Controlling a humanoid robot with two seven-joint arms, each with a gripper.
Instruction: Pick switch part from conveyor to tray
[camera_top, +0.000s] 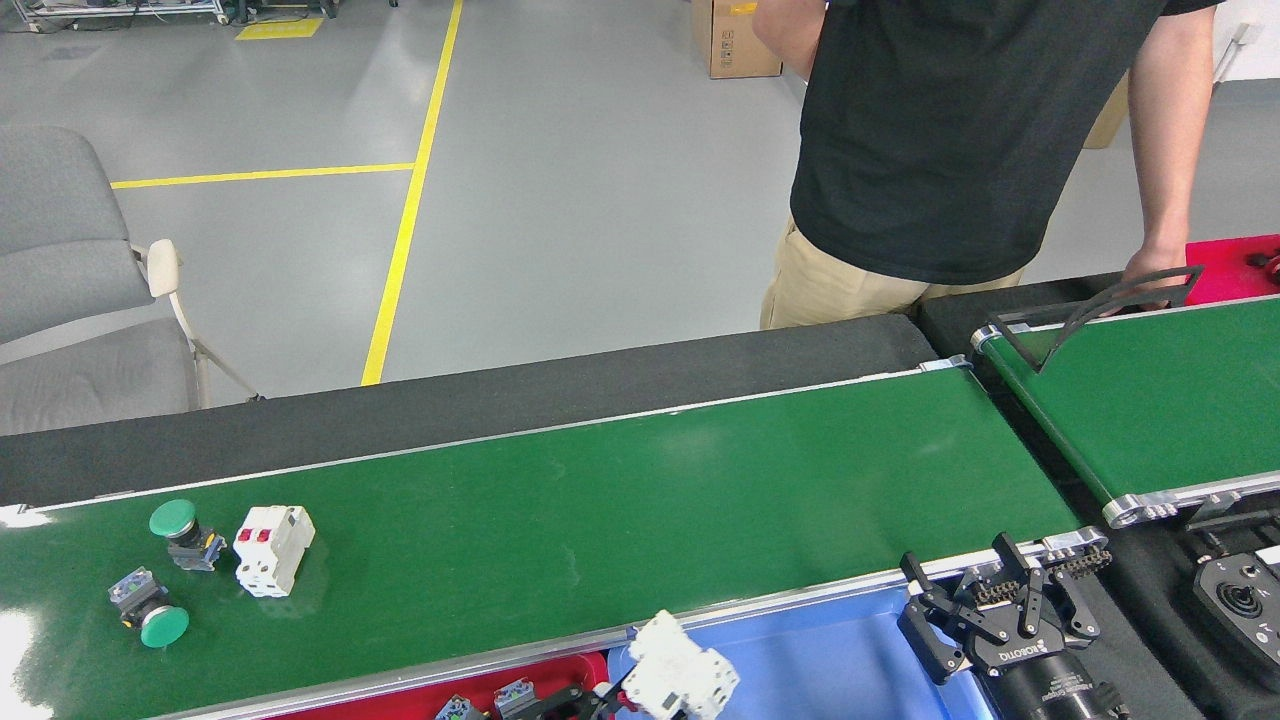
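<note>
At about six o'clock in the head view, the left gripper (610, 700) barely shows at the bottom edge; its dark fingers look clamped on a white switch part (682, 680), though the contact point is mostly cut off. That part hangs tilted over the far left corner of the blue tray (800, 650), just past the divide from the red tray (560, 672). My judgement is that it is carried here, clear of the conveyor (600, 520), so it can be let go into the blue tray rather than among the small grey parts in the red one.

At four o'clock the right gripper (1000, 615) stands with its jaws apart and holding nothing, over the blue tray's right end near the belt's roller; it seems parked out of the way.

At eight to nine o'clock three parts wait on the belt: a white breaker with red tabs (272, 549), an upright green push-button (180, 527) just beside it, and a toppled green push-button (150, 612) nearer me. They sit towards the left arm's side, probably for later picks.

At one o'clock a person in a black shirt (950, 140) stands beyond the belt, one hand resting near the narrower belt (1160, 400).
</note>
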